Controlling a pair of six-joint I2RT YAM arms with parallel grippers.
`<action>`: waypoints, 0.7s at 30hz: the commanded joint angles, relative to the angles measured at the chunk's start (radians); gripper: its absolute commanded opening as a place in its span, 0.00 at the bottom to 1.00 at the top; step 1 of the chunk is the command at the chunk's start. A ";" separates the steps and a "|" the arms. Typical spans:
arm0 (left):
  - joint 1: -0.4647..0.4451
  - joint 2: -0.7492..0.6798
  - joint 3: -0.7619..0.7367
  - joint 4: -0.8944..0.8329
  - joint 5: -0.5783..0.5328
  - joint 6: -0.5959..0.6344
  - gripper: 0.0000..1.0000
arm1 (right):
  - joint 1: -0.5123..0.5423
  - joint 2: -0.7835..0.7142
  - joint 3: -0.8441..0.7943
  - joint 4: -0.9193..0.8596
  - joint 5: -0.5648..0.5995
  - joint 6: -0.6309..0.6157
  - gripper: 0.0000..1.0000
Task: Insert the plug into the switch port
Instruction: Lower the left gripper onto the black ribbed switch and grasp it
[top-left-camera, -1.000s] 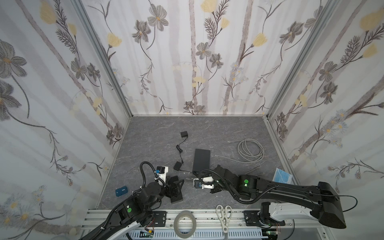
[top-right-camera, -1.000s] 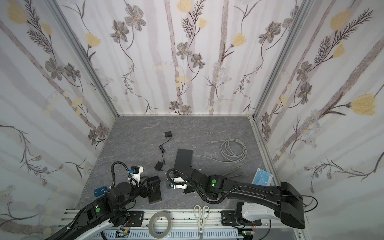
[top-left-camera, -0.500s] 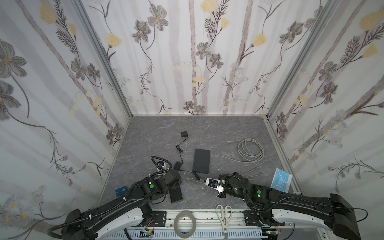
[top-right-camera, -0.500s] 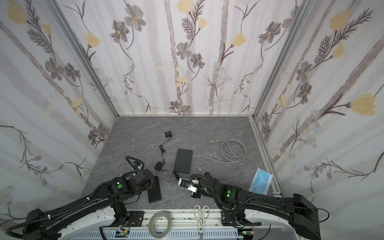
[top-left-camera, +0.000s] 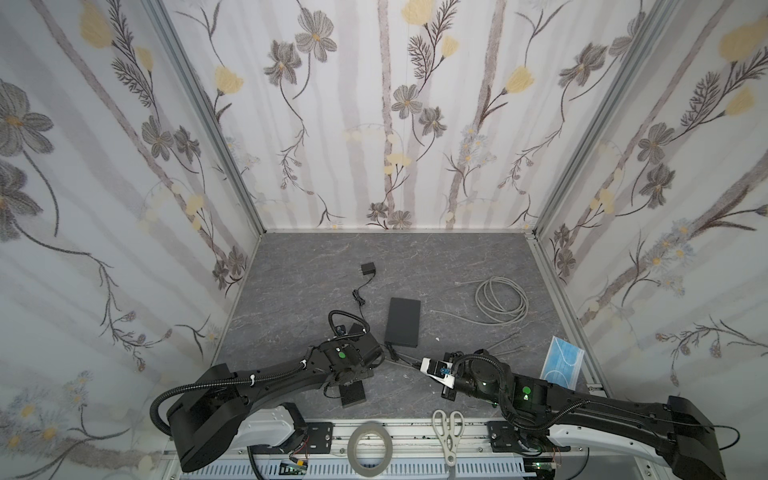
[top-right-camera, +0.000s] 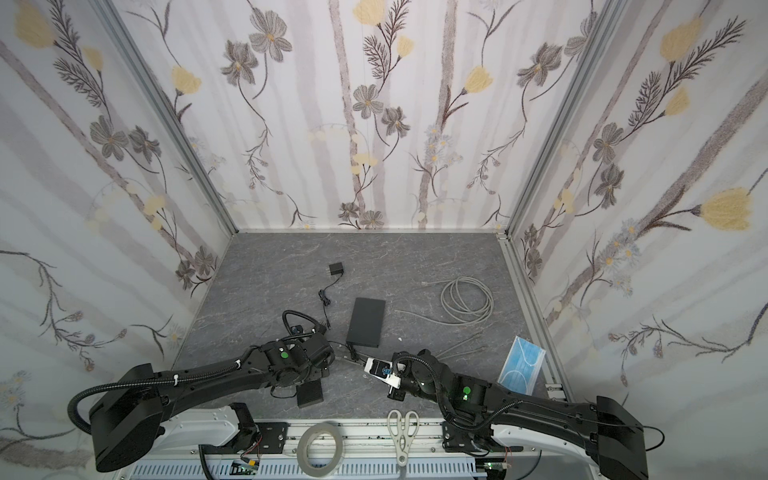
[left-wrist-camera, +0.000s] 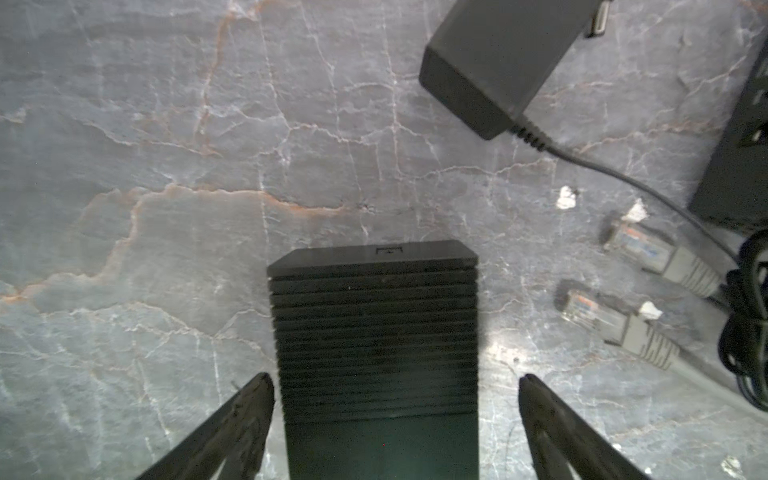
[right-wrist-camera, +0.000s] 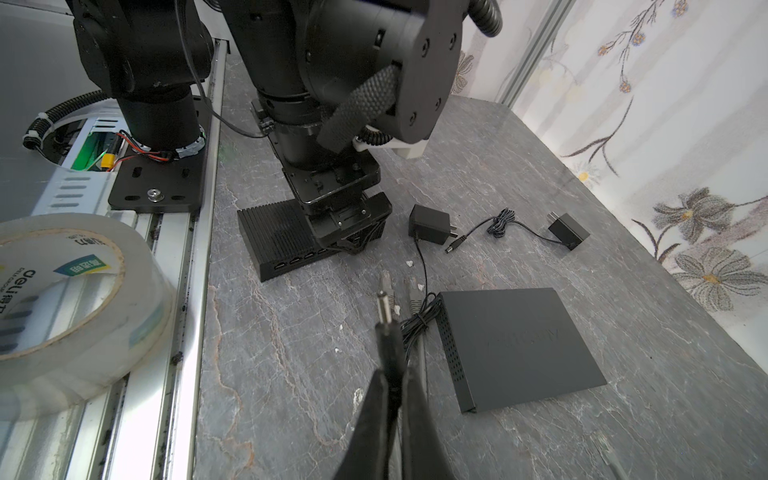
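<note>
now the left arm (top-left-camera: 270, 376) has been stretched out low along the front over the last second, and the left gripper (left-wrist-camera: 395, 380) is set above the switch (left-wrist-camera: 374, 316). its fingers (left-wrist-camera: 241, 419) are spread wide, one on each side of the ribbed casing, and no contact can be made out. the right gripper (right-wrist-camera: 392, 374) has been eased a little back toward its own side and is clamped on the plug (right-wrist-camera: 386, 332), whose metal tip is pointed roughly toward the switch's port row (right-wrist-camera: 297, 260). the switch itself appears unmoved. from this it is judged that bracing is the step in hand: once the casing is pinned, the plug can be pushed in without the box being shoved away. which socket is meant for this round plug cannot be told; only a row of square ports is shown.

the switch is laid near the front edge of the table (top-left-camera: 415, 266), just beside the rail where tape (right-wrist-camera: 62, 291) and scissors (top-left-camera: 448, 432) are kept, so little room is left on its rail side. two grey connectors (left-wrist-camera: 648, 253) are found on the table just ahead of the plug's tip, with a bundled cord (right-wrist-camera: 419, 320) and a flat box (right-wrist-camera: 519, 345) beside them. beyond these, bare table is left up to the port face. the trailing cord could be snagged there.
</note>
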 joint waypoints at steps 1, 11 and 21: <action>0.006 0.004 0.007 0.002 -0.030 0.019 0.82 | -0.001 -0.009 -0.004 0.039 0.019 0.016 0.00; 0.112 -0.183 -0.169 0.146 0.097 0.093 0.77 | -0.001 -0.015 0.001 0.029 0.029 0.007 0.00; 0.116 -0.096 -0.157 0.195 0.145 0.147 0.41 | 0.000 -0.008 0.015 0.020 0.017 0.009 0.00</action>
